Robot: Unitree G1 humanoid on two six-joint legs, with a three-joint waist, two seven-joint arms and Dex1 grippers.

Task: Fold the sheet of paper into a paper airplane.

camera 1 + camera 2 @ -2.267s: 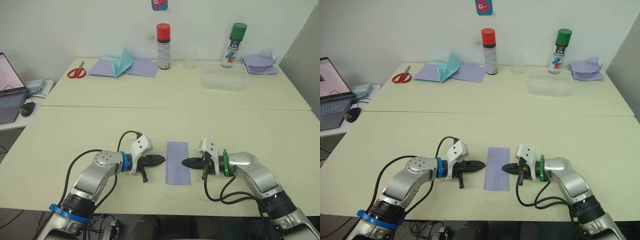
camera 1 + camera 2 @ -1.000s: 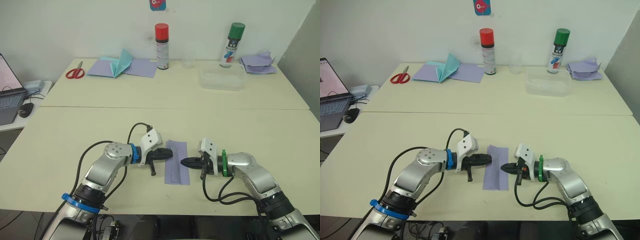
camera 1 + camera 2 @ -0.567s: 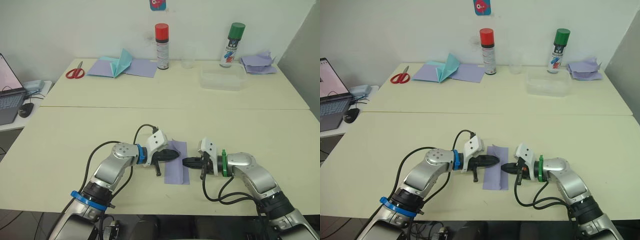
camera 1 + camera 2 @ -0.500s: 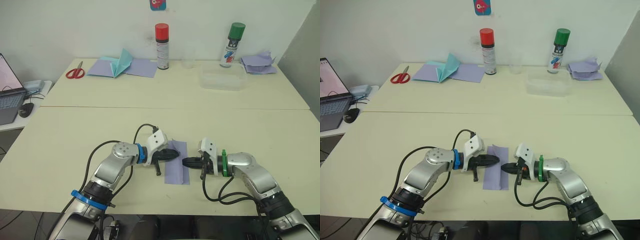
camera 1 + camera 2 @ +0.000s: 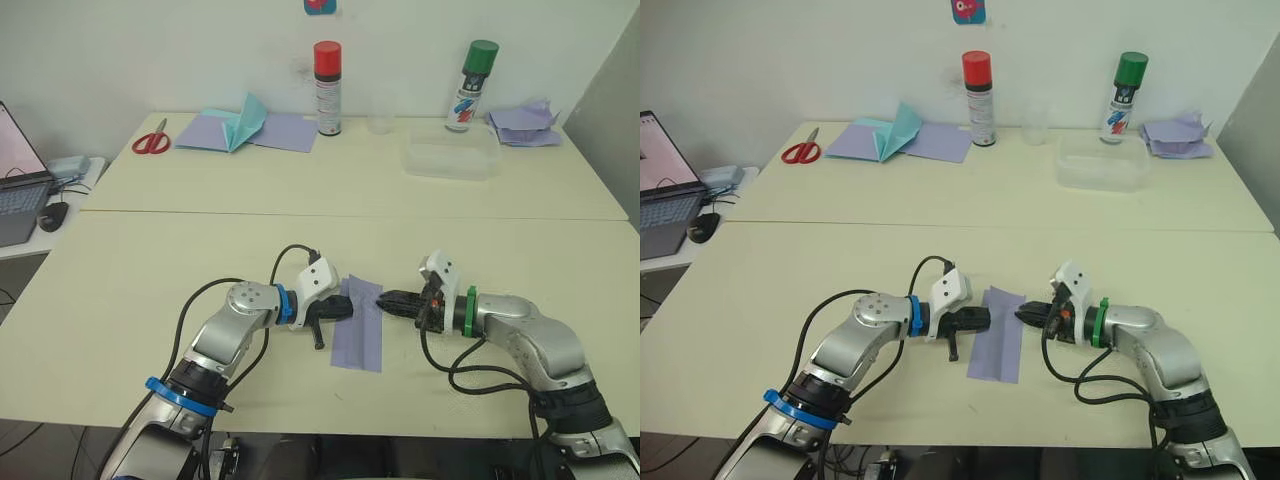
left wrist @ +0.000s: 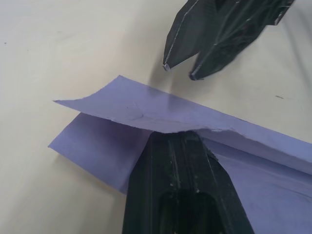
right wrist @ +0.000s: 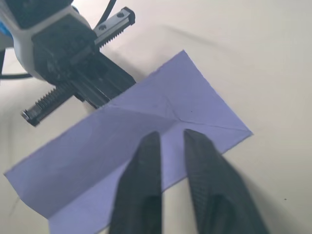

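Low centre of the frame, the sheet of paper (image 5: 358, 322) lies folded on the bench (image 5: 300, 245), left end effector (image 5: 343, 309) closed under its lifted flap, right end effector (image 5: 384, 298) slightly parted, empty, poised to press the next crease.

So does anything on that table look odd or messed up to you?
Only the sheet of paper: its top layer is lifted off the table at the far end, with the left gripper tucked under the raised flap. The right gripper hovers at the opposite edge.
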